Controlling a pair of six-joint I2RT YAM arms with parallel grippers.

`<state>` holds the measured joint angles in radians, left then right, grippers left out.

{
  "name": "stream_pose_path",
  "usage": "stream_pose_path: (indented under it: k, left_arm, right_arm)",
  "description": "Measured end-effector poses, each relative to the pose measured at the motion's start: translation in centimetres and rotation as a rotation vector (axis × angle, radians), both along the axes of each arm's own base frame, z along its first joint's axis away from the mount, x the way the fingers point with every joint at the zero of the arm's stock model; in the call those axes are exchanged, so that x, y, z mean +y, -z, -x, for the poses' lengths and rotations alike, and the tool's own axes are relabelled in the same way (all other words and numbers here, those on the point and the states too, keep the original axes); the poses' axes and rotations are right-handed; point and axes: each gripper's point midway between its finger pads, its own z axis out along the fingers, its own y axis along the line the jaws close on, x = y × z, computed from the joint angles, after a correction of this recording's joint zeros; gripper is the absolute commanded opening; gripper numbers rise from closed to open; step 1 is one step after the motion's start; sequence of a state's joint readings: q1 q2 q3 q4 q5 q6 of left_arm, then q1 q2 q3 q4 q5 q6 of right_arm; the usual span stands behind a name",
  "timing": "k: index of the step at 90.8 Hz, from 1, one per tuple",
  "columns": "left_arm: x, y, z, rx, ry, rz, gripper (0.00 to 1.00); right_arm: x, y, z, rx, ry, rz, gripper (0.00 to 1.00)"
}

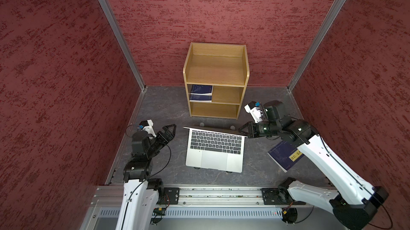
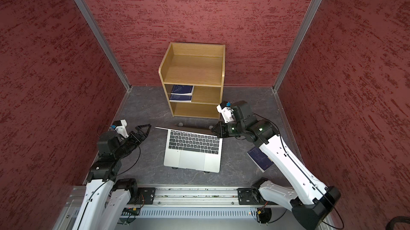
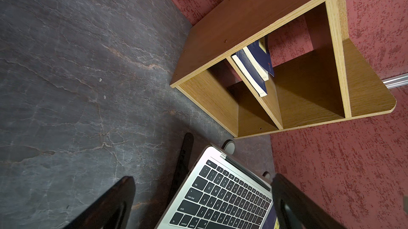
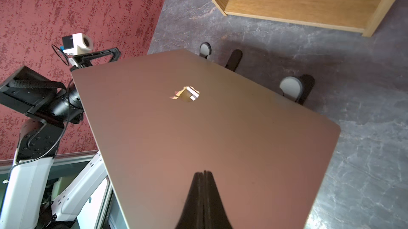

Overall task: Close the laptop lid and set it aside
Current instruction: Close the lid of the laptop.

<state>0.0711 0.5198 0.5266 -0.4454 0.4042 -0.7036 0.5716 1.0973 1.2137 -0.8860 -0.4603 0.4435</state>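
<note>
A dark grey stone-look tabletop sits between red textured walls, with a wooden shelf at its far edge holding blue books. Another book lies near the right edge. The left gripper gapes wide and holds nothing, just beside the laptop lid but apart from it. The right gripper is closed, its tips against the lid's back. The laptop, silver with black keys, sits mid-tabletop on a black stand, with its lid still up.
</note>
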Motion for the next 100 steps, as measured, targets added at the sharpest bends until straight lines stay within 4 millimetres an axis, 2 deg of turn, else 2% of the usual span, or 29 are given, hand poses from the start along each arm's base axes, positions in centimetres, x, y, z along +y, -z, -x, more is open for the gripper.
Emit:
stream_pose_path:
  k: [21,29,45,59,62,66,75,86,100]
  left_arm:
    - [-0.4,-2.1,0.1,-0.028,0.012,0.001,1.00]
    - [-0.5,-3.1,0.2,-0.039,0.018,-0.001,0.95]
    - [-1.3,-5.4,0.5,-0.057,0.059,0.002,0.63]
    - [-3.8,-7.8,1.4,-0.105,0.177,0.016,0.49]
    - [-4.6,-8.0,1.7,-0.111,0.216,0.015,0.43]
    - [-5.7,-8.0,2.0,-0.111,0.272,0.008,0.33]
    - [-8.5,-7.2,2.6,-0.081,0.392,-0.001,0.20]
    - [-11.1,-5.9,3.6,-0.032,0.505,-0.020,0.14]
    - [-12.9,-5.2,5.2,-0.012,0.590,-0.044,0.08]
  right_arm:
    - [0.4,2.0,1.9,0.032,0.006,-0.011,0.00]
    - [0.4,2.4,2.3,0.031,0.013,-0.013,0.00]
    - [0.4,3.6,2.6,0.036,0.029,-0.019,0.00]
    - [0.6,5.1,2.7,0.056,0.036,-0.009,0.00]
    - [0.7,5.5,2.8,0.061,0.038,-0.008,0.00]
    - [0.7,5.9,2.8,0.066,0.039,-0.005,0.00]
    - [0.7,6.6,3.0,0.076,0.041,0.001,0.00]
    - [0.6,7.2,3.1,0.077,0.050,-0.001,0.00]
    - [0.6,7.8,3.1,0.076,0.058,-0.010,0.00]
